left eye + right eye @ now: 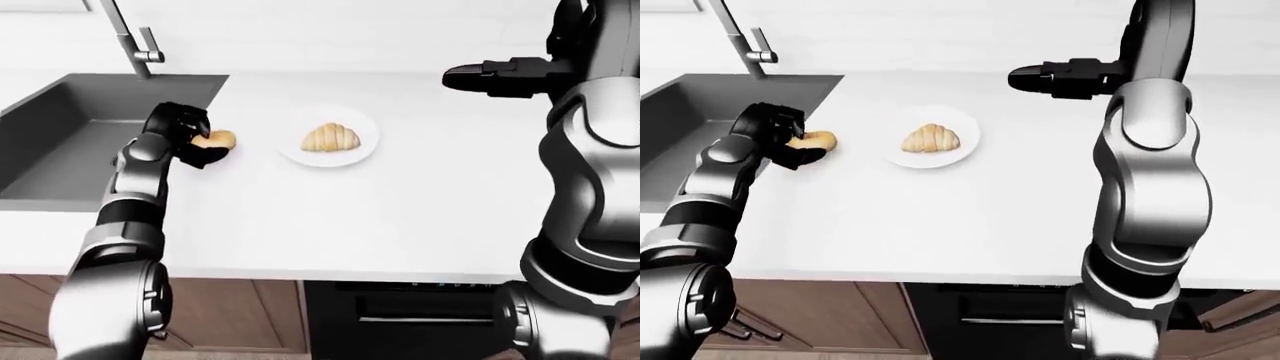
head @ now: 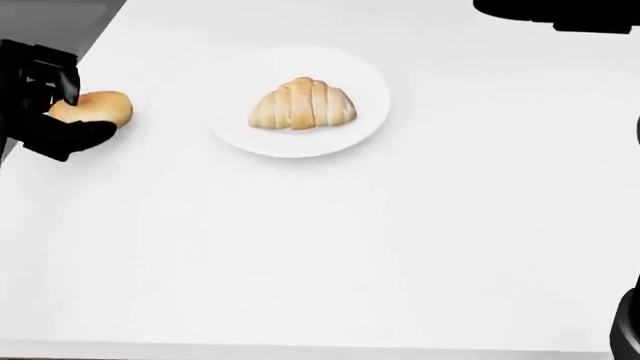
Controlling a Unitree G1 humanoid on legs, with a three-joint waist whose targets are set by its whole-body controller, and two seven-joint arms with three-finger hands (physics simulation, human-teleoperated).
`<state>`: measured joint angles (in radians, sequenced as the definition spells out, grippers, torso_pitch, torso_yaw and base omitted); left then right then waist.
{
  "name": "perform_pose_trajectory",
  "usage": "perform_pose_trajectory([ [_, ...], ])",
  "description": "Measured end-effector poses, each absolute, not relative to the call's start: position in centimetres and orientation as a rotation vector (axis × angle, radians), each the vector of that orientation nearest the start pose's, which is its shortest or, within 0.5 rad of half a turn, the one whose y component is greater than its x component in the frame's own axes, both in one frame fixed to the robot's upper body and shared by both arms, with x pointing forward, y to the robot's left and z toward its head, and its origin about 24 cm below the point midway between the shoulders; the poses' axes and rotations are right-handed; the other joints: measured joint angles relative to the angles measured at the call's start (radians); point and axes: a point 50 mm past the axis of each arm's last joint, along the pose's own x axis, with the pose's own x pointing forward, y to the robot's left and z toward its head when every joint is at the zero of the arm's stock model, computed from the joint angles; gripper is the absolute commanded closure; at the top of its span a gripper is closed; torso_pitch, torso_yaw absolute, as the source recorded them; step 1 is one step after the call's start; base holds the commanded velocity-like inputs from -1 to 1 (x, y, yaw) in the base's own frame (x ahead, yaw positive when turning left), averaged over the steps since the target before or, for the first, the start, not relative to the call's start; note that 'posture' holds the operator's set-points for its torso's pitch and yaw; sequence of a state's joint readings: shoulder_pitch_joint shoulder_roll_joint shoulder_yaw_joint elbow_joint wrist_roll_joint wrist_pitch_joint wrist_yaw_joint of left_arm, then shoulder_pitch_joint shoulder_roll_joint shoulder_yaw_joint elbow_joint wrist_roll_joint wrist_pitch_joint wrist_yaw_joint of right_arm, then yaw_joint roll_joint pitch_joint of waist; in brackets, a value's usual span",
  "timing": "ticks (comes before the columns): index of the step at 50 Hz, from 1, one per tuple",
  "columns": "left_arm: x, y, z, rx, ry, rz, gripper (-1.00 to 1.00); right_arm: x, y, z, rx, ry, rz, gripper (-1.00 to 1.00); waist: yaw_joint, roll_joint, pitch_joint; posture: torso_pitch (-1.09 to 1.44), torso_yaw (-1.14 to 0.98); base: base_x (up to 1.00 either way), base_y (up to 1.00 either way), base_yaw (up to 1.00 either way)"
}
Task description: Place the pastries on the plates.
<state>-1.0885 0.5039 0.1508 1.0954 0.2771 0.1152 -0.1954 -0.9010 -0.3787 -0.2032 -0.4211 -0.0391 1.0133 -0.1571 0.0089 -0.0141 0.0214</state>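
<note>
I see the croissant point(image 2: 302, 104) on the plate point(image 2: 362, 129), mid-worktop point(image 2: 330, 247). The bun point(image 2: 100, 107) lies on the worktop left of the plate, apart from it. Further left, the sink point(image 1: 75, 131) is set into the worktop, the tap point(image 1: 130, 37) above it in the left-eye view.
</note>
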Motion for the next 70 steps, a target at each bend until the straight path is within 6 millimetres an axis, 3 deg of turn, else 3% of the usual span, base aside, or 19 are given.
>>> perform_pose_trajectory([
  [4, 40.6, 26.3, 20.3, 0.462, 0.084, 0.117, 1.00, 29.3, -20.3, 31.5, -0.188, -0.365, -0.357, -1.00, 0.000, -0.005, 0.008, 0.00, 0.00, 0.00, 0.00, 0.00],
  [10, 39.9, 24.1, 25.3, 0.407, -0.106, 0.073, 1.00, 29.4, -20.1, 31.1, -0.189, -0.360, -0.339, -1.00, 0.001, -0.006, 0.014, 0.00, 0.00, 0.00, 0.00, 0.00],
  [15, 38.4, 22.1, 29.4, 0.353, -0.233, 0.016, 1.00, 29.4, -19.7, 30.8, -0.185, -0.367, -0.316, -1.00, -0.003, -0.001, 0.014, 0.00, 0.00, 0.00, 0.00, 0.00],
  [19, 36.7, 20.6, 30.9, 0.283, -0.306, -0.032, 1.00, 29.5, -19.2, 30.3, -0.174, -0.365, -0.291, -1.00, -0.004, 0.006, 0.013, 0.00, 0.00, 0.00, 0.00, 0.00],
  [28, 33.1, 16.5, 30.1, 0.159, -0.343, -0.171, 1.00, 28.4, -18.5, 30.3, -0.130, -0.419, -0.241, -1.00, -0.001, 0.028, 0.001, 0.00, 0.00, -0.28, 0.00, 0.00],
  [32, 31.5, 16.5, 29.7, 0.127, -0.357, -0.163, 1.00, 27.8, -18.4, 29.5, -0.118, -0.405, -0.215, -1.00, 0.006, 0.023, 0.011, 0.00, 0.00, -0.42, 0.00, 0.00],
  [36, 30.3, 17.2, 29.4, 0.105, -0.347, -0.119, 1.00, 27.5, -18.0, 29.0, -0.122, -0.397, -0.175, -1.00, 0.012, 0.052, 0.010, 0.00, 0.00, -0.42, 0.06, 0.00],
  [38, 29.9, 17.2, 30.1, 0.101, -0.370, -0.113, 1.00, 27.2, -18.2, 28.9, -0.120, -0.407, -0.176, -1.00, 0.000, 0.038, 0.003, 0.00, 0.00, -0.42, 0.13, 0.00],
  [41, 29.3, 16.9, 30.7, 0.098, -0.420, -0.122, 1.00, 26.9, -18.5, 28.9, -0.115, -0.426, -0.193, -1.00, -0.014, -0.001, 0.011, 0.00, 0.00, -0.42, 0.15, 0.00],
  [43, 29.1, 16.7, 30.8, 0.094, -0.437, -0.132, 1.00, 26.9, -18.6, 29.1, -0.117, -0.432, -0.200, -1.00, -0.028, -0.035, 0.001, 0.00, 0.00, -0.43, 0.18, 0.00],
  [48, 29.3, 16.3, 29.0, 0.077, -0.360, -0.163, 1.00, 27.2, -18.8, 28.3, -0.117, -0.395, -0.207, -1.00, -0.043, -0.044, -0.007, 0.00, 0.00, -0.27, 0.32, 0.00],
  [51, 28.7, 17.1, 29.4, 0.059, -0.387, -0.125, 1.00, 27.0, -18.4, 28.5, -0.122, -0.425, -0.176, -1.00, -0.047, -0.015, 0.017, 0.00, 0.00, 0.00, 0.51, 0.00],
  [59, 28.0, 16.8, 29.3, 0.022, -0.465, -0.140, 1.00, 26.9, -18.7, 27.9, -0.106, -0.440, -0.176, -1.00, -0.074, 0.051, 0.023, 0.00, 0.00, 0.00, 0.72, 0.00],
  [62, 28.0, 16.8, 28.7, 0.017, -0.461, -0.143, 1.00, 27.1, -18.6, 27.5, -0.101, -0.437, -0.166, -1.00, -0.075, 0.094, 0.023, 0.00, 0.00, 0.00, 0.78, 0.00],
  [63, 28.0, 16.9, 28.6, 0.016, -0.462, -0.139, 1.00, 27.1, -18.4, 27.4, -0.100, -0.439, -0.158, -1.00, -0.071, 0.119, 0.018, 0.00, 0.00, 0.00, 0.79, 0.00],
  [66, 28.0, 17.6, 27.7, 0.009, -0.439, -0.106, 1.00, 27.3, -17.7, 26.3, -0.094, -0.402, -0.115, -1.00, -0.047, 0.086, 0.024, 0.00, 0.00, 0.00, 0.79, 0.00],
  [70, 27.9, 17.6, 28.1, 0.006, -0.458, -0.099, 1.00, 27.5, -17.5, 26.4, -0.095, -0.401, -0.097, -1.00, -0.025, 0.033, 0.026, 0.00, 0.00, 0.00, 0.79, 0.00],
])
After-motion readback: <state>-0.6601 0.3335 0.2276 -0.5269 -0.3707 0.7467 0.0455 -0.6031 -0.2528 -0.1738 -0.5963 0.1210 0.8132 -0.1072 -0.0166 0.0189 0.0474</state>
